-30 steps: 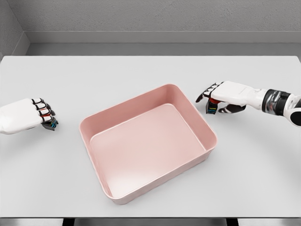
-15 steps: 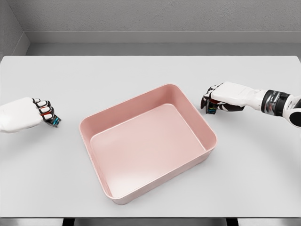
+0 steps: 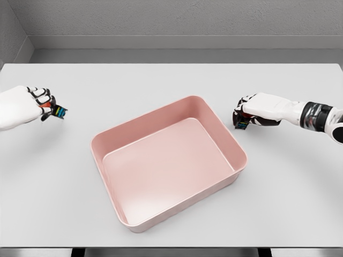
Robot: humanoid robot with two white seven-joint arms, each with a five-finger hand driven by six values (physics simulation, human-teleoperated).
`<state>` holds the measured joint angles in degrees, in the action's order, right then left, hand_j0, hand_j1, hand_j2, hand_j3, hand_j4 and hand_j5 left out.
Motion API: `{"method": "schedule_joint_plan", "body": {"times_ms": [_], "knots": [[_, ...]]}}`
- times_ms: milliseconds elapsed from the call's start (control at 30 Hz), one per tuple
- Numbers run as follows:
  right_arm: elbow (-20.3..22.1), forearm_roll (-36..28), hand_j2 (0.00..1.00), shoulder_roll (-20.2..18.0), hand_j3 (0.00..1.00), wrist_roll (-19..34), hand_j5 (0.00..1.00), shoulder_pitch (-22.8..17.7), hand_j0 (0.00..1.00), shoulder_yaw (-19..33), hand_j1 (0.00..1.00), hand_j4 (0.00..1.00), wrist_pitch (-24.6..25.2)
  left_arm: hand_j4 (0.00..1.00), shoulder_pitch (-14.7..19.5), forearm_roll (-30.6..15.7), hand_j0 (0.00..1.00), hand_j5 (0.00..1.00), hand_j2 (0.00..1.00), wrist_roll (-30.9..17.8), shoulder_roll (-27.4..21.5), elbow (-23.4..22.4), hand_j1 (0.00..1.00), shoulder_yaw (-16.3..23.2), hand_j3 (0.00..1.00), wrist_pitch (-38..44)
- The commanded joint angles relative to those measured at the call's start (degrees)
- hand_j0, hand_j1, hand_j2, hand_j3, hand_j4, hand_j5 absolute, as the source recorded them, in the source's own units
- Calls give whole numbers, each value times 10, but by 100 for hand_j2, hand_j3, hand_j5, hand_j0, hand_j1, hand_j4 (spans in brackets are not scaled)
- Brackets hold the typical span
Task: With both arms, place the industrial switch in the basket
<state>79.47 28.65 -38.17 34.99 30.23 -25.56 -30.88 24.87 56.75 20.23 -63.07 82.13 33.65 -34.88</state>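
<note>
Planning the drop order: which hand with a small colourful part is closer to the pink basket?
The right hand: it sits just off the pink basket near its right corner. The left hand is far out by the table's left edge.

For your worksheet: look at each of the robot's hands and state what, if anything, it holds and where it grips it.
Each hand, left hand and right hand, is curled on a small dark multicoloured item. What the items are and where they are gripped cannot be told.

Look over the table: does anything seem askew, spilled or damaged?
Nothing spilled or damaged. The pink basket sits skewed to the table edges and is empty; each hand, left and right, clutches a small dark switch.
</note>
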Motion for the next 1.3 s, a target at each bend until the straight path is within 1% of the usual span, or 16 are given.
{"method": "schedule_joint_plan", "body": {"times_ms": [0,100,167,233,267,333,400,533,667,733,767,833,933,1067,1167,1267], "knots": [[3,-5,46,-1,46,0,46,0,46,2,46,46,1,17,0,-30,17,17,17,-2,11,15,17,-11,17,-1],[4,-6,46,-2,46,0,46,6,46,5,46,46,0,18,-1,-52,18,18,18,-4,12,46,18,-26,18,-1],[4,-7,46,-2,46,0,46,10,46,5,46,46,-1,17,0,-56,17,17,17,-4,20,50,17,-29,17,-1],[5,-8,46,-3,46,0,46,12,46,5,46,46,-2,17,-1,-61,17,17,17,-5,22,76,17,-50,17,-1],[11,-8,46,-3,46,0,46,12,46,6,46,46,-1,17,-1,-62,17,17,17,-4,22,78,17,-53,17,-1],[16,-20,46,-15,46,0,46,12,46,6,46,46,-3,17,-4,-65,17,17,17,-4,23,104,17,-53,17,-1],[26,-37,46,-29,46,0,46,10,46,29,46,46,-7,17,-6,-64,17,17,17,-5,38,137,17,-54,17,-1],[53,-41,46,-47,46,0,46,9,46,45,46,46,-7,17,-8,-70,17,17,17,-4,48,173,17,-53,17,-1],[78,-55,47,-54,47,0,47,5,47,53,47,47,-8,17,-9,-95,17,17,17,-4,46,203,17,-52,17,-1],[99,-61,47,-54,47,0,47,6,47,53,47,47,-8,17,-11,-100,17,17,17,-4,49,204,17,-46,17,-1],[102,-77,46,-57,46,0,46,8,46,53,46,46,-8,17,-12,-100,17,17,17,-4,52,204,17,-44,17,-1],[108,-83,47,-59,47,0,47,11,47,53,47,47,-8,17,-26,-101,17,17,17,-5,58,204,17,-39,17,-1],[111,-83,47,-58,47,0,47,13,47,53,47,47,-5,17,-20,-101,17,17,17,-6,75,204,17,-24,17,-1],[123,-83,47,-52,47,0,47,22,47,52,47,47,-3,18,-19,-99,18,18,18,-35,107,204,18,-7,18,-1],[132,-84,47,-49,47,0,47,33,47,51,47,47,-2,17,-18,-95,17,17,17,-64,138,204,17,24,17,-1],[133,-84,47,-30,47,0,47,41,47,46,47,47,-2,14,-16,-83,14,14,14,-65,151,204,14,32,14,-1]]}}
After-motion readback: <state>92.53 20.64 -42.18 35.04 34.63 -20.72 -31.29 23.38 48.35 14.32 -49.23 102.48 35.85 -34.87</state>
